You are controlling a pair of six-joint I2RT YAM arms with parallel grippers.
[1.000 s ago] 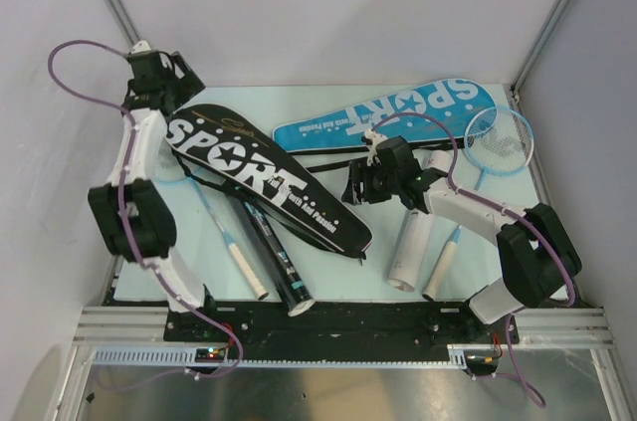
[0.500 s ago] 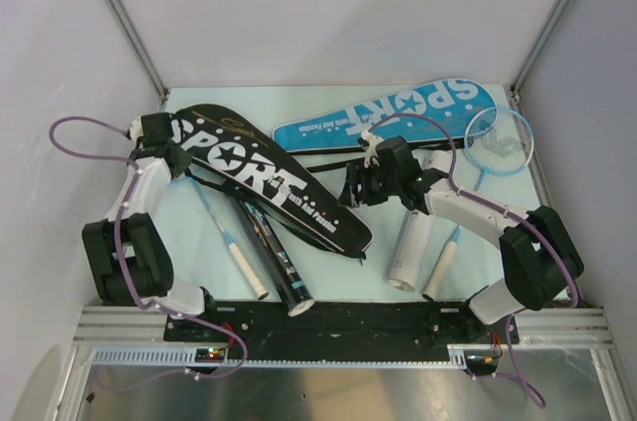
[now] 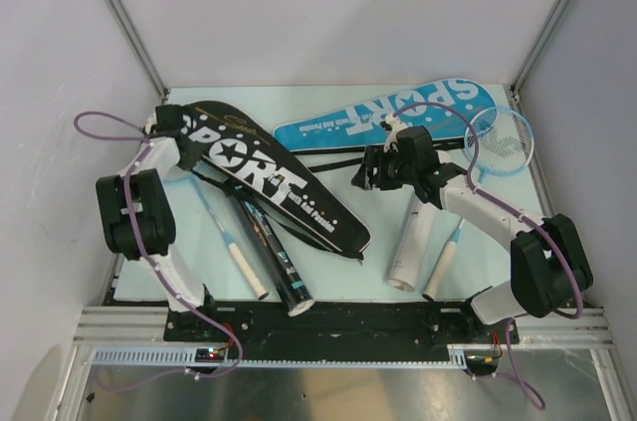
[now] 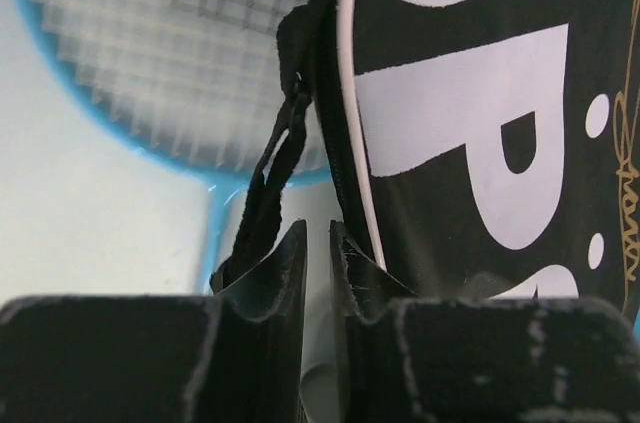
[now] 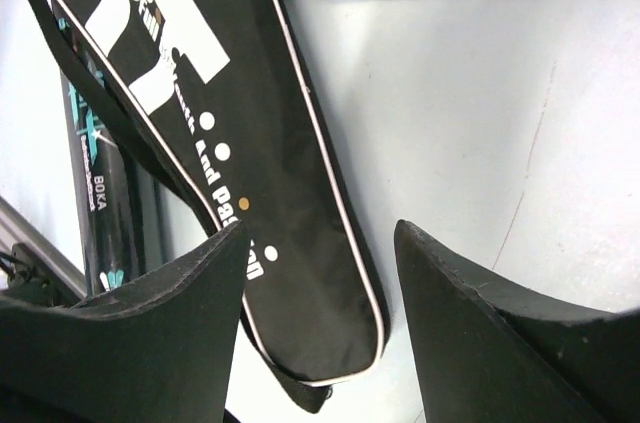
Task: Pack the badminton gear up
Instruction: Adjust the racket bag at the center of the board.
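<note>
A black "SPORT" cover (image 3: 259, 177) lies slantwise at centre left. My left gripper (image 3: 167, 122) is low at its wide head end. In the left wrist view the left gripper (image 4: 318, 228) is all but shut, with only a slim gap and nothing visible in it. It sits between the black cover's edge (image 4: 480, 123) and a black strap loop (image 4: 275, 173), and a blue-framed racket head (image 4: 180, 43) lies beneath. My right gripper (image 3: 368, 174) is open above the black cover's narrow end (image 5: 300, 323), holding nothing. A blue cover (image 3: 398, 110) lies at the back.
A light-blue racket (image 3: 501, 140) lies at the right, with a white tube (image 3: 410, 242) beside its handle. A black tube (image 3: 274, 252) and a white racket grip (image 3: 244, 272) stick out from under the black cover toward the front edge. A black strap (image 3: 328, 147) runs between the covers.
My left arm swung down from the rear left wall to the black cover's head end, and its jaws closed. My right gripper drifted slightly back and right.
</note>
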